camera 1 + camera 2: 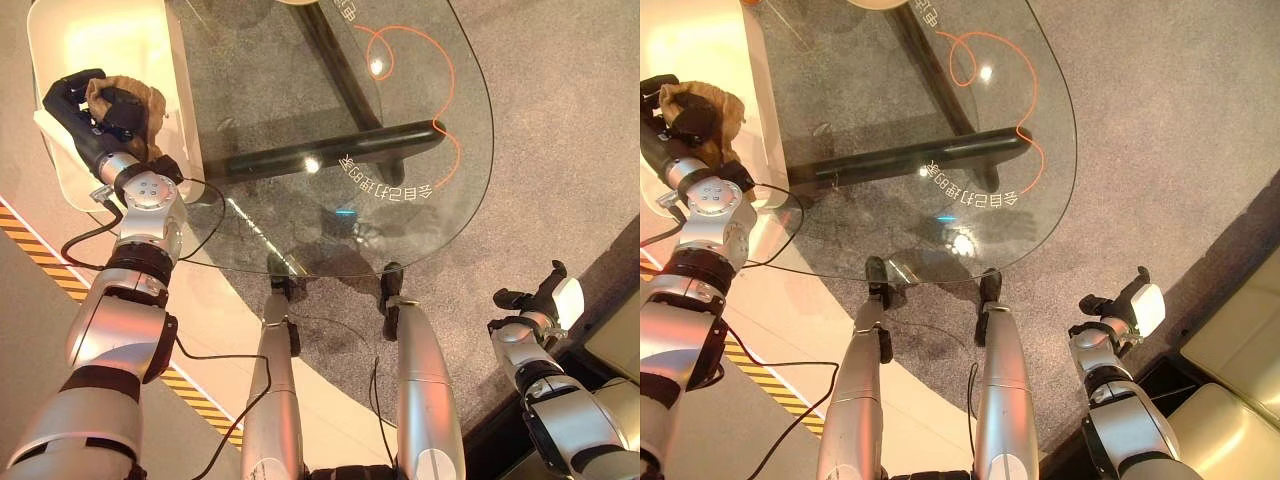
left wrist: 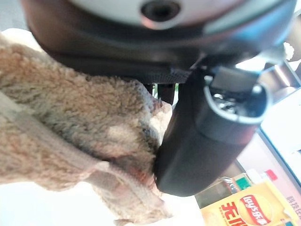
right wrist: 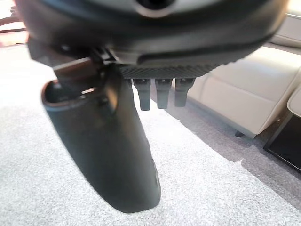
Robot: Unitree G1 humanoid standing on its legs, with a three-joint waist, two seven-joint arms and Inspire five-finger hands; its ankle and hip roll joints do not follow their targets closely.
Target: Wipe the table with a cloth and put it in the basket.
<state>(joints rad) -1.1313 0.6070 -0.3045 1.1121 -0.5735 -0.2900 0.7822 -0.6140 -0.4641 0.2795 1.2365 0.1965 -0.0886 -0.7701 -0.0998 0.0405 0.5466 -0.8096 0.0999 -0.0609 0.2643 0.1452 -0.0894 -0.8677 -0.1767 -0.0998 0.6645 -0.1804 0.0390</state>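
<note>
The cloth (image 1: pixel 128 100) is bunched in the robot's left hand (image 1: pixel 85 112), whose fingers (image 2: pixel 197 141) curl around it and pinch the fabric against the palm; the hand hangs over the white basket (image 1: pixel 70 45) that stands on the left end of the glass bench (image 1: pixel 400 190). The cloth is a tan, fleecy towel with a flat sewn hem, soft and limp, so it looks light and likely to drape and sag rather than keep any shape; a gathered fold near its middle seems the surest hold, since a loose edge would probably trail or slip. The basket is smooth, pale and rounded, with shallow walls. The bench top is clear, glossy glass with an orange line looping on it, set on a dark bar frame over grey carpet (image 1: pixel 1160 150). The right hand (image 1: pixel 1120 300) hangs low over that carpet, its fingers straight and relaxed, holding nothing.
</note>
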